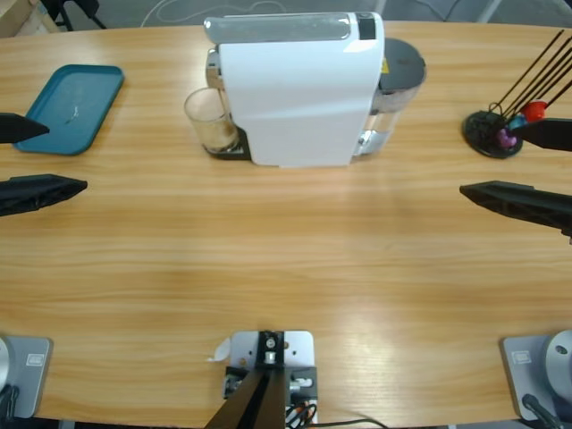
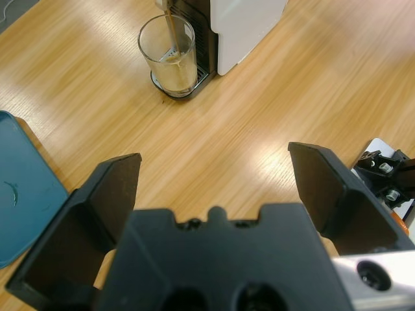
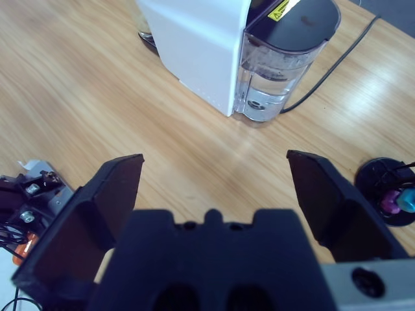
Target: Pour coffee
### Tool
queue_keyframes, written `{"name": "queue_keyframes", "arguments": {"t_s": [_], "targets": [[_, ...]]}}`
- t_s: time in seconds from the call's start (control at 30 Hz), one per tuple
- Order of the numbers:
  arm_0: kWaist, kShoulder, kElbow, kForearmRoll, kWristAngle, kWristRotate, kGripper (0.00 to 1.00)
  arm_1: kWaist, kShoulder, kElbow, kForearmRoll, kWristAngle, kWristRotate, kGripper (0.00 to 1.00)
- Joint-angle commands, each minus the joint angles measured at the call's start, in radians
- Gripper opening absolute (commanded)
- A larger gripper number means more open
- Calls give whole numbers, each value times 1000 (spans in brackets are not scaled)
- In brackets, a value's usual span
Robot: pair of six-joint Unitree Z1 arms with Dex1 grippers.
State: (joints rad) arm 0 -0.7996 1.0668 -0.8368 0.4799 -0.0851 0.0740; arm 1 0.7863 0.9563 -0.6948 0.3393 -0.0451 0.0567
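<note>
Two grippers, left [image 2: 214,188] and right [image 3: 214,184], hang spread and empty. Upper centre, the coffee [image 2: 175,74] fills a clear glass [image 1: 207,121] under the white machine [image 1: 295,89]: fragile, slippery, spillable; probably best gripped mid-wall, upright.

Wooden worktop [image 1: 295,259], long, light grain. White coffee machine [image 1: 295,89] stands on it at the back, near centre. Teal tray [image 1: 73,105] lies flat well to the machine's left. Black capsule stand [image 1: 490,134] with thin rods sits well to the machine's right. Black cable [image 3: 327,71] runs from behind the machine.
</note>
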Motion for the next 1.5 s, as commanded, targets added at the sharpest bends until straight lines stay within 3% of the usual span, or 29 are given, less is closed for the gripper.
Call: {"name": "queue_keyframes", "arguments": {"t_s": [0.03,1.5], "targets": [[8,-15,30,-4,7,-8,1000,-10,10,42,7,7,-11,1000],[8,-34,68,-53,-2,-81,1000,-10,16,60,-26,40,-9,1000]]}}
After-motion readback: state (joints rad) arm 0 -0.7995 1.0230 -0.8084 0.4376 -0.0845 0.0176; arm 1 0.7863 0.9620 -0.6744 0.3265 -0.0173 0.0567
